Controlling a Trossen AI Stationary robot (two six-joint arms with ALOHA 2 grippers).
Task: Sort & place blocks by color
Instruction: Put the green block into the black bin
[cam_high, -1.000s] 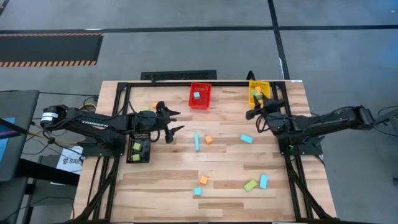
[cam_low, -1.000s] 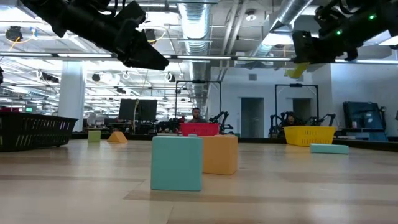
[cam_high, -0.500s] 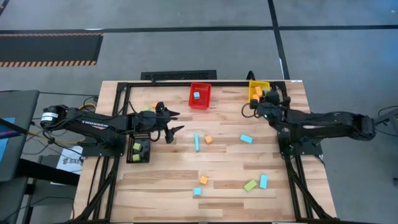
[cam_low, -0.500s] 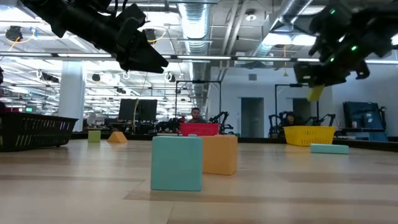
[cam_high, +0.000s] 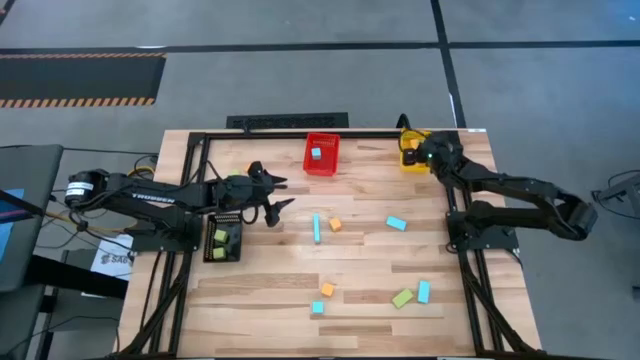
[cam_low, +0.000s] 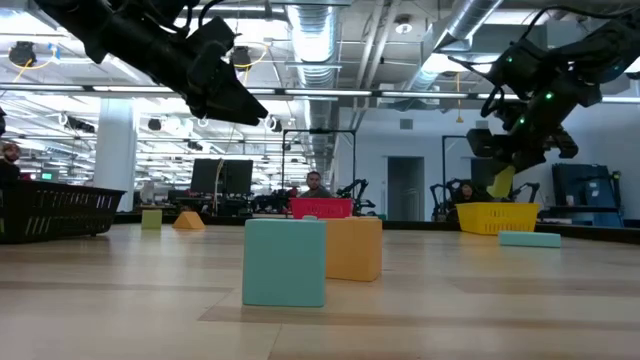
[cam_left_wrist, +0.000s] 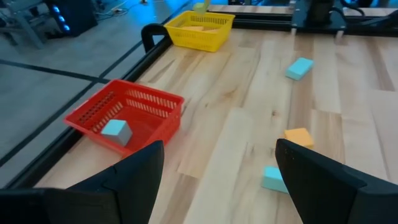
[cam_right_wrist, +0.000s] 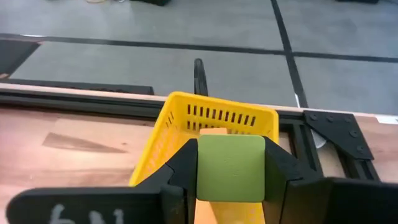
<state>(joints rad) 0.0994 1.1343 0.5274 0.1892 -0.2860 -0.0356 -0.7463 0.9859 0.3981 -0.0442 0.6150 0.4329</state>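
My right gripper (cam_high: 413, 155) hangs over the yellow bin (cam_high: 411, 140) at the table's far right, shut on a lime green block (cam_right_wrist: 229, 168). The block also shows in the low view (cam_low: 500, 182), above the bin (cam_low: 492, 216). An orange block (cam_right_wrist: 213, 132) lies inside that bin. My left gripper (cam_high: 284, 194) hovers open above the left middle of the table, beside the black bin (cam_high: 222, 240). Loose light blue (cam_high: 316, 228), orange (cam_high: 335, 225) and green (cam_high: 403, 297) blocks lie flat on the wood. My right gripper pinches the green block between its two fingers (cam_right_wrist: 183, 168), which press on two opposite sides (cam_right_wrist: 203, 171). The fingers slant downward toward the table's far edge. The block is lifted clear, hanging above the near wall of the yellow bin.
A red bin (cam_high: 321, 166) at the far middle holds one light blue block (cam_high: 316, 153). The black bin holds green blocks. More blocks lie near the front: orange (cam_high: 327, 289), light blue (cam_high: 317, 308) and light blue (cam_high: 423, 291). A black frame (cam_high: 300, 134) runs along the far edge.
My right gripper has sunk, lowering the green block toward the yellow bin. It has turned as it went and stayed shut on the block.
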